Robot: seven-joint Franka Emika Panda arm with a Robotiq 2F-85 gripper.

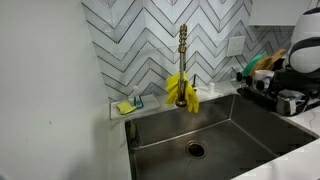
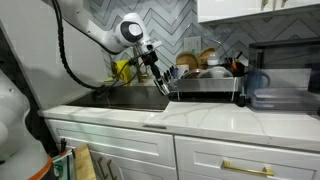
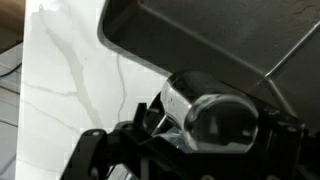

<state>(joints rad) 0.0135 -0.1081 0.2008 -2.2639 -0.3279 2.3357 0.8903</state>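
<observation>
My gripper is open around a shiny, see-through cup that lies on its side between the fingers in the wrist view. In both exterior views the gripper is open at the sink-side end of the dish rack, just above the counter edge. The dark steel sink basin fills the top of the wrist view, and white marble counter lies to its left. My arm comes in from the upper right in an exterior view.
A steel sink with a drain lies beside the rack. A brass faucet carries yellow gloves. A yellow sponge sits on the back ledge. A dark jug stands beside the rack.
</observation>
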